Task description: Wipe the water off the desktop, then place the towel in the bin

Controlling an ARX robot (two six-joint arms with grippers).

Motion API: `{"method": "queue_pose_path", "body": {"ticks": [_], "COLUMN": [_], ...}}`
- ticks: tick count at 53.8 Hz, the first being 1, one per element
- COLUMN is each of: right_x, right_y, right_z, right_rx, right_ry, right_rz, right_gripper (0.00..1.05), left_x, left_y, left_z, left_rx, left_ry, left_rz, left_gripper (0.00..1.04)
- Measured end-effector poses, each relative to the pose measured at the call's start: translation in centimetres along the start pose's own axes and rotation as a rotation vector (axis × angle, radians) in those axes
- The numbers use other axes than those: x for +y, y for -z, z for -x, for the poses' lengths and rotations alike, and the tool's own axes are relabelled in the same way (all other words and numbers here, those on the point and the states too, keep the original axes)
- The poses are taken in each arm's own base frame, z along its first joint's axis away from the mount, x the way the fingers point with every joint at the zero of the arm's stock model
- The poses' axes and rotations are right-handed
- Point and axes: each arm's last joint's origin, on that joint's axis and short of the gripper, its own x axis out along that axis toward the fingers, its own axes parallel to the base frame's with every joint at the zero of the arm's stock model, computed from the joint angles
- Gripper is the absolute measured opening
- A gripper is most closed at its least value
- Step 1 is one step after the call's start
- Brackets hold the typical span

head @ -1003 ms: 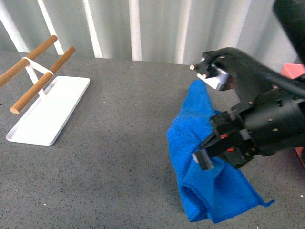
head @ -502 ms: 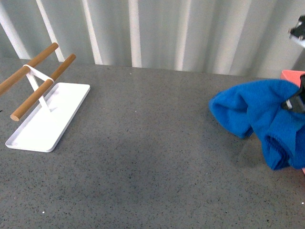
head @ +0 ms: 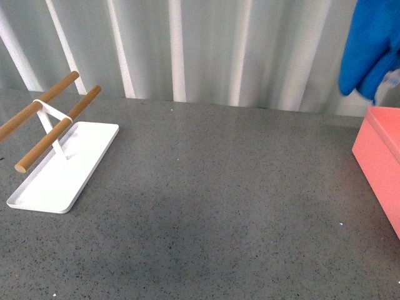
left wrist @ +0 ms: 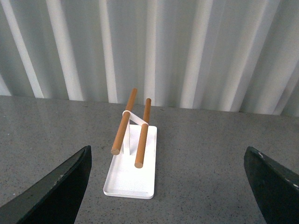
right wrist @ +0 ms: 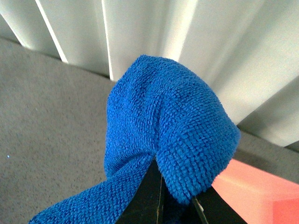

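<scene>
The blue towel (head: 370, 47) hangs bunched at the front view's top right, high above the dark grey desktop (head: 212, 200) and over the salmon-pink bin (head: 381, 162) at the right edge. In the right wrist view the towel (right wrist: 163, 126) bulges out of my right gripper (right wrist: 175, 198), which is shut on it, with the bin (right wrist: 252, 193) just beyond. That gripper itself is outside the front view. My left gripper (left wrist: 168, 186) is open over bare desktop (left wrist: 205, 154), its dark fingers (left wrist: 56, 191) wide apart with nothing between them.
A flat white tray (head: 62, 165) with two wooden rails (head: 56, 128) stands at the desktop's left; the left wrist view shows the same tray (left wrist: 131, 175) ahead of the open jaws. A ribbed pale wall (head: 206, 44) closes the back.
My right arm has lifted the towel off the desktop and carried it up and to the right, out of the middle of the view, to above the bin.
</scene>
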Motion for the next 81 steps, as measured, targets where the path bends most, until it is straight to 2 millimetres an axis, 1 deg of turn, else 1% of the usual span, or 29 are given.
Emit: {"method": "queue_pose_path", "body": {"ticks": [2,5,8,10,17,21,28,33,36,41,45,48,57,63,73,81], "right_x": [-0.6,-1.3,-2.1,-2.4,-3.5,-4.0,-5.2,-5.8,-6.4,-8.0,-8.8,-9.4,-10.4,-11.1,-11.8,-12.0], "right_y": [-0.6,-1.1,-0.9,-0.5,1.4,2.7,5.6,7.6,9.0,11.6,13.3,14.0,15.3,16.5,19.0,20.2], "right_z": [1.6,3.7,5.5,6.1,7.3,7.5,7.5,7.1,6.4,4.3,2.6,1.6,-0.8,-2.1,-2.8,-3.1], "right_rx": [-0.035,-0.065,-0.082,-0.078,-0.055,-0.033,0.024,0.066,0.103,0.192,0.262,0.296,0.377,0.465,0.592,0.655], "right_ry": [0.012,0.03,0.047,0.055,0.074,0.081,0.118,0.139,0.168,0.202,0.205,0.22,0.228,0.233,0.234,0.235], "right_rz": [-0.009,-0.018,-0.026,-0.033,-0.067,-0.092,-0.15,-0.188,-0.212,-0.262,-0.297,-0.309,-0.317,-0.329,-0.323,-0.288], "right_gripper": [0.05,0.05,0.05,0.05,0.05,0.05,0.05,0.05,0.05,0.05,0.05,0.05,0.05,0.05,0.05,0.05], "left_x": [0.0,0.0,0.0,0.0,0.0,0.0,0.0,0.0,0.0,0.0,0.0,0.0,0.0,0.0,0.0,0.0], "left_y": [0.0,0.0,0.0,0.0,0.0,0.0,0.0,0.0,0.0,0.0,0.0,0.0,0.0,0.0,0.0,0.0], "left_z": [0.0,0.0,0.0,0.0,0.0,0.0,0.0,0.0,0.0,0.0,0.0,0.0,0.0,0.0,0.0,0.0], "left_rx": [0.0,0.0,0.0,0.0,0.0,0.0,0.0,0.0,0.0,0.0,0.0,0.0,0.0,0.0,0.0,0.0], "left_ry": [0.0,0.0,0.0,0.0,0.0,0.0,0.0,0.0,0.0,0.0,0.0,0.0,0.0,0.0,0.0,0.0], "left_rz": [0.0,0.0,0.0,0.0,0.0,0.0,0.0,0.0,0.0,0.0,0.0,0.0,0.0,0.0,0.0,0.0], "left_gripper": [0.98,0.98,0.98,0.98,0.98,0.98,0.98,0.98,0.98,0.98,0.98,0.98,0.98,0.98,0.98,0.98]}}
